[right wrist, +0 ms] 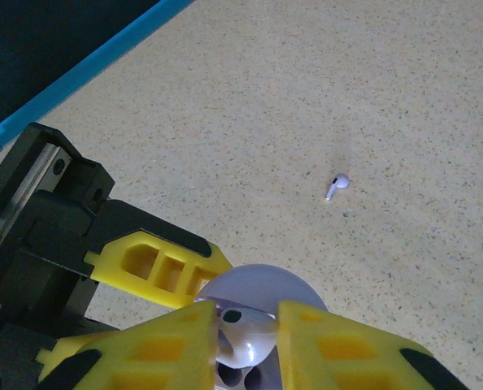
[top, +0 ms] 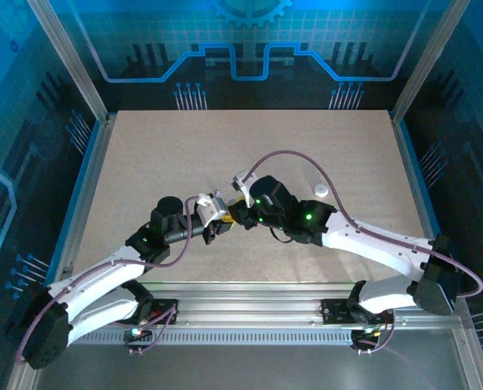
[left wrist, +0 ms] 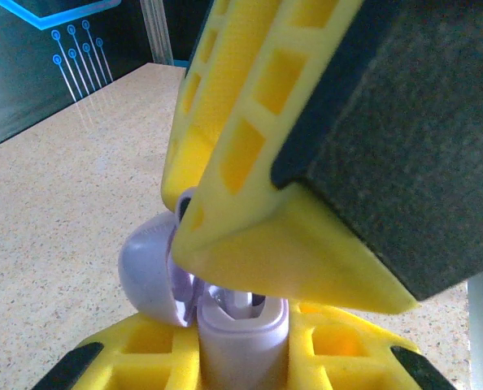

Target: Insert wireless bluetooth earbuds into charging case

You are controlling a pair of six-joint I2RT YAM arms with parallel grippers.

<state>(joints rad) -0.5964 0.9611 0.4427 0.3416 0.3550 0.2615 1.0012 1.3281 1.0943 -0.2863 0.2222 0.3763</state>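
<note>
Yellow plastic fingers meet over the middle of the table point(top: 144, 154), just beyond the two bases. The likely reason is that one arm steadies the case while the other loads it.

Nearest, the left arm rises from the near-left corner with its elbow bent. Its forearm angles inward to the right, and the wrist is turned so the left gripper point(left wrist: 241, 361) faces its partner. Its fingers are pressed together on the base of the lavender charging case point(left wrist: 243, 333). The lid point(left wrist: 142, 268) is folded back to one side, so the wells lie open to an approach from above. Whether a bud already sits inside I cannot tell, since the other arm's finger hides most of the opening.

The right arm mirrors this pose from the near-right corner, forearm sloping inward to the left and wrist tipped down over the case. The right gripper point(right wrist: 248, 325) hangs directly over the open mouth with its fingers slightly parted. I can make out an earbud pinched between them, and the pale inside of the case shows through the gap. So narrow a spread suits a bud-sized thing.

Farther out, a loose earbud point(right wrist: 337, 186) lies on its side on the bare tabletop, well apart from the case and free to be picked up.

Farthest, beyond the right forearm, a white round thing point(top: 321, 190) sits on the table, probably a second case, though it is too small to be sure
</note>
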